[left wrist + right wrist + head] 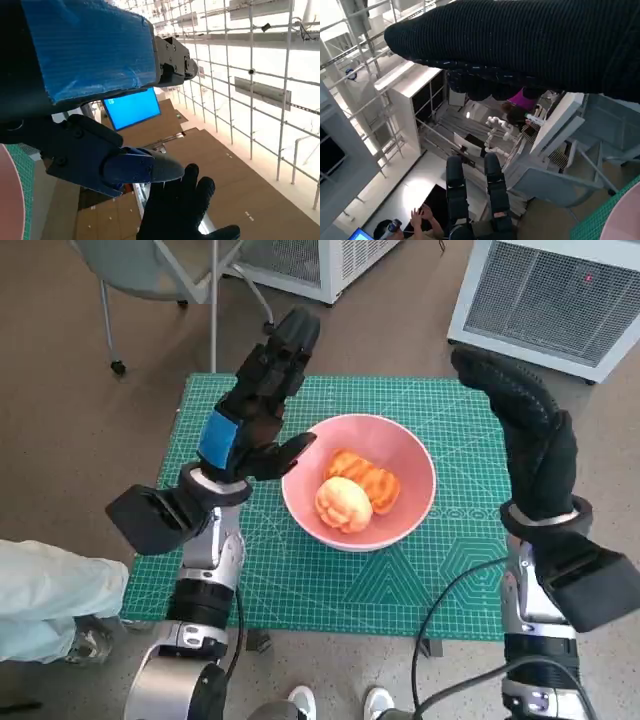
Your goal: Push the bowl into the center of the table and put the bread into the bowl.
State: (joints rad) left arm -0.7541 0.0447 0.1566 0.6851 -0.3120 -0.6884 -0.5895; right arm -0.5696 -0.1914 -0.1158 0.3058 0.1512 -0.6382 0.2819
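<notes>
Pink and smooth, the bowl (360, 480) sits near the middle of a green cutting mat (300, 580) that covers the table, and it serves as the landmark here. Inside the bowl lie two pieces of bread: a pale, round bun (343, 503) toward the robot's side, and a darker orange, ridged piece (365, 477) touching it just behind.

The left hand (255, 405), black with blue tape on its back, is raised just to the left of the bowl, fingers stretched out and apart, holding nothing; its thumb tip is well above the bowl's rim. The right hand (525, 430), in a black knitted glove, is raised to the right of the bowl, clear of it, fingers extended and empty.

Judging by looks, the bowl is rigid, light and probably slick (likely plastic or glazed), so it should slide easily on the mat when pressed low on its outer wall; a push high on the rim could tip it. The bread seems soft and light, best held gently across its sides to avoid squashing.
</notes>
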